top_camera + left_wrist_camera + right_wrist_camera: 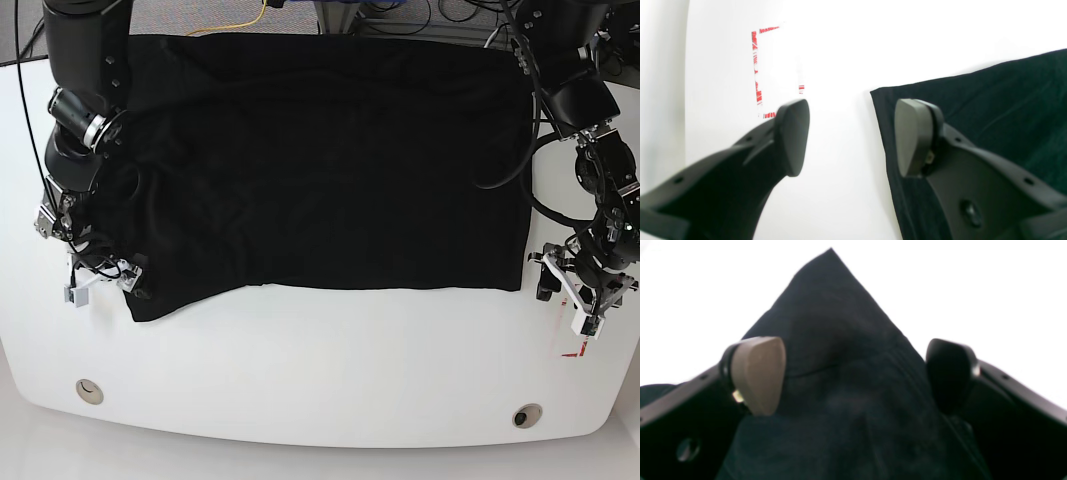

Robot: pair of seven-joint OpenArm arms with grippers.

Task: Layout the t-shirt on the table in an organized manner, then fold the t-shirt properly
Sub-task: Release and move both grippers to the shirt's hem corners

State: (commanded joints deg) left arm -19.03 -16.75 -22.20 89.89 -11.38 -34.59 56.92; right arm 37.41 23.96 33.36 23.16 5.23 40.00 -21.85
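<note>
The black t-shirt (330,170) lies spread wide over the white table (320,370). Its near edge runs roughly straight, and its near left corner sags lower. My right gripper (853,376) is open, and a pointed corner of the t-shirt (840,340) lies between its spread fingers. In the base view this right gripper (122,282) sits at the cloth's near left corner. My left gripper (853,136) is also open, straddling the side edge of the t-shirt (990,110) beside a corner: one finger (913,136) is over cloth, the other over bare table. The left gripper (560,292) sits at the near right corner.
A red rectangle marking (756,66) lies on the table just beyond the left gripper. Two round grommet holes (88,390) (526,414) sit near the table's curved front edge. A yellow cable (240,18) lies past the table's far edge.
</note>
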